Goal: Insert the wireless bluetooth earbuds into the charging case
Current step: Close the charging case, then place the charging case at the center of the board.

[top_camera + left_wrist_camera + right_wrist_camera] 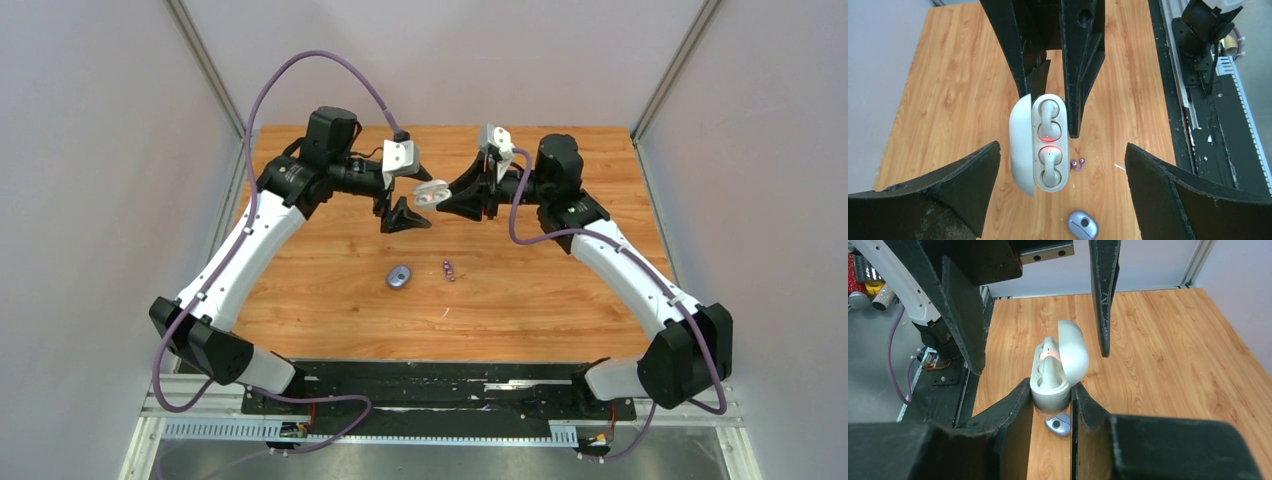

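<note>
Right end effector (1055, 107) pinches open white case (1020, 145), two white earbuds (1048, 117) seated; purple buds (1078, 164) on table (948, 75).

White case (431, 192) blocks mid-air; purple case (399, 276), buds (448, 268) below.

Both arms (245, 245) are built of white links and black joints; the left gripper (405, 215) and right gripper (465, 198) are black; purple cables (300, 62) are attached.

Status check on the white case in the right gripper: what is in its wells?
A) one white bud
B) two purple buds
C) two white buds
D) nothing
C: the left wrist view shows two white earbuds seated in the open white charging case, which the right gripper holds, while the purple earbuds lie on the table.
</note>
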Tool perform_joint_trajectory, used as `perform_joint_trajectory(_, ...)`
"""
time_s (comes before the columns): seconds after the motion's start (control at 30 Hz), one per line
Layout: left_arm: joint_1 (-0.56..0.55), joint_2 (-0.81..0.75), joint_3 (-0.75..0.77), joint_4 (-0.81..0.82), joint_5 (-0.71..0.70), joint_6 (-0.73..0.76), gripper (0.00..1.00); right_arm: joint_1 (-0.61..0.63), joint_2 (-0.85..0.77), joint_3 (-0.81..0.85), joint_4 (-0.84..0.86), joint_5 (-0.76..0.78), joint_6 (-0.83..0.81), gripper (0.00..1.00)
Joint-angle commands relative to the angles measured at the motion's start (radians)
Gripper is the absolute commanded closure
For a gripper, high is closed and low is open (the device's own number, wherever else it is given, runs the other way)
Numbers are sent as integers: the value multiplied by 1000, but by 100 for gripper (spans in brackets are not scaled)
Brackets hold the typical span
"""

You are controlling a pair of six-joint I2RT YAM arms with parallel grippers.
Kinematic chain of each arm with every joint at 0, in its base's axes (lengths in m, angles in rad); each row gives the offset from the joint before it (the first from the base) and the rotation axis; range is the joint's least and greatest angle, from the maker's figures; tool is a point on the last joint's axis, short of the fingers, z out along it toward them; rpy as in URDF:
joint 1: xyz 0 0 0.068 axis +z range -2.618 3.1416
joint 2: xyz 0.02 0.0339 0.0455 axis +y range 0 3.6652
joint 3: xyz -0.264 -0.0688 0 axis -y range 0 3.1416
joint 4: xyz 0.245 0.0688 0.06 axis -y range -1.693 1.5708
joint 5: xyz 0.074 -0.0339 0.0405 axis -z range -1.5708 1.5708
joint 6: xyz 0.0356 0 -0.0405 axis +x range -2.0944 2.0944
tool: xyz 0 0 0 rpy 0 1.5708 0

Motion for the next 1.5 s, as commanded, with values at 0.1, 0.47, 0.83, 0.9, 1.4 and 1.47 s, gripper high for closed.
perform_joint_trajectory(0.1,-10,-35,0,-19,-5,79,0,-26,36,41,113,124,234,100)
perform_joint_trajectory(0.47,-34,-97,-84,77,-167,77,0,-93,86,46,97,142,339,100)
perform_joint_trajectory(0.83,40,-37,-108,88,-643,-304,0,-407,169,-251,-321,169,327,100)
perform_joint_trajectory(0.9,77,-21,-138,72,-640,-452,1,-432,185,-308,-348,179,308,100)
perform_joint_trajectory(1.4,175,-3,-373,116,-554,-731,2,-523,311,-396,-379,344,298,46)
perform_joint_trajectory(1.47,186,3,-376,109,-563,-738,1,-536,296,-340,-430,400,275,31)
